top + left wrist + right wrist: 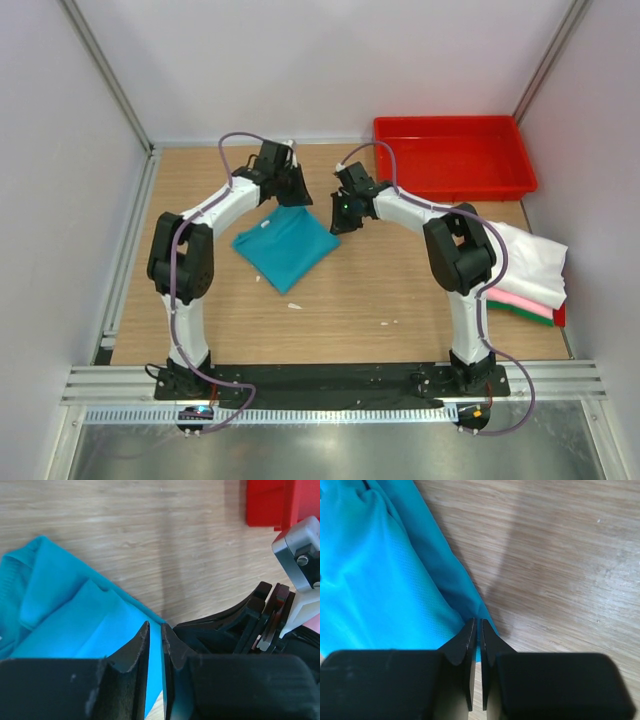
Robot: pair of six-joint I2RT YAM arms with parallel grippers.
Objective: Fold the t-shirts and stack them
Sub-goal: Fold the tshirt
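Right table (400, 290) edge: folded stack (530, 262), white over pink and green, done.
Table centre: teal t-shirt (285, 245) part-folded, not yet stacked.
Along its far side: left claw (296, 192), right claw (343, 216), both narrow, only right pinching teal edge.
Wrist views show cloth; only top view shows stack.
Far right corner: red tray (455, 155).

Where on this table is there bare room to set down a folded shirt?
Bare wood: the near strip of table between the teal t-shirt and the arm bases. Crowded: red tray far right, shirt stack at the right edge.
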